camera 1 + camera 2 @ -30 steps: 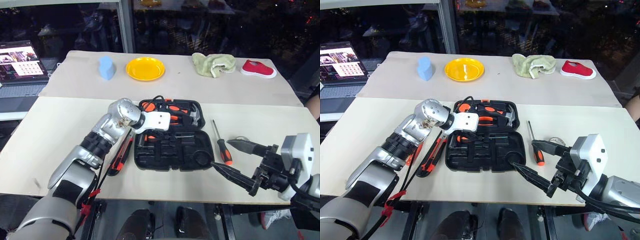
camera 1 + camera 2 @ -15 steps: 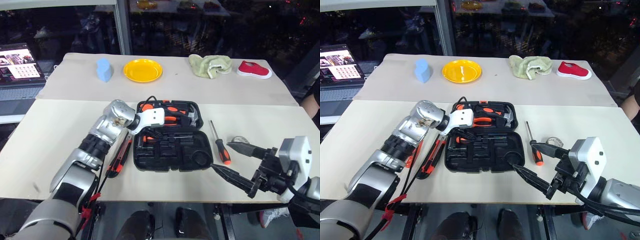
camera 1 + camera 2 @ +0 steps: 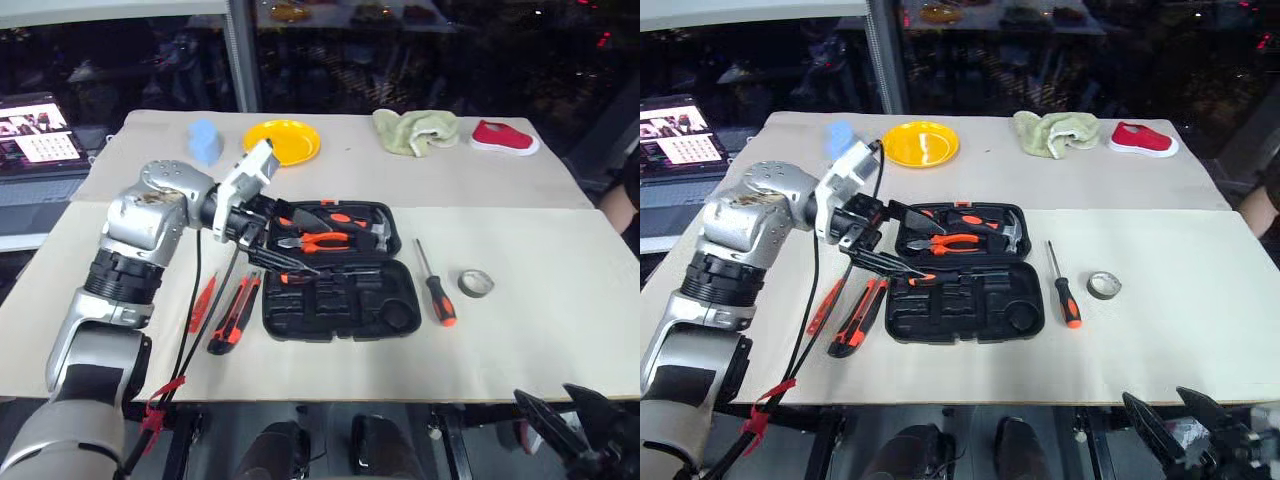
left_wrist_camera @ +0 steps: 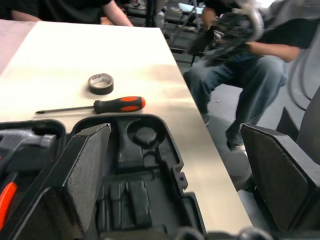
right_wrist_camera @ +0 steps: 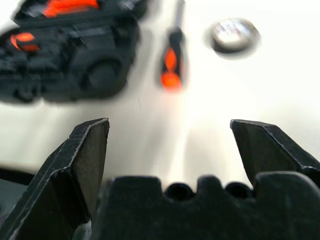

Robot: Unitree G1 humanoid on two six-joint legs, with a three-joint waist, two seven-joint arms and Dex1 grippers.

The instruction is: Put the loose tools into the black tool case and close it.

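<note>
A: Where does the black plastic hinged tool case (image 3: 338,270) lie?

B: Open flat in the middle of the beige table (image 3: 540,340). Its far half holds orange-handled pliers (image 3: 312,241) and a hammer (image 3: 372,232); its near half shows bare moulded slots.

A: And the left gripper (image 3: 268,238)?

B: It hangs over the case's left edge, fingers spread wide, gripping nothing. In the left wrist view the 2 black pads (image 4: 85,170) frame the near half of the case.

A: The right gripper (image 3: 1180,425)?

B: Low at the table's near right edge, well apart from the case, also released and empty.

A: The loose tools?

B: 1 orange-and-black utility knife (image 3: 234,313) lies just left of the case, with a slim red tester screwdriver (image 3: 202,300) beside it. 1 orange-and-black-handled screwdriver (image 3: 436,287) lies just right of the case, and a small grey tape roll (image 3: 475,283) sits further right. An orange-handled tool in the case's middle, under the left gripper, I cannot identify.
</note>
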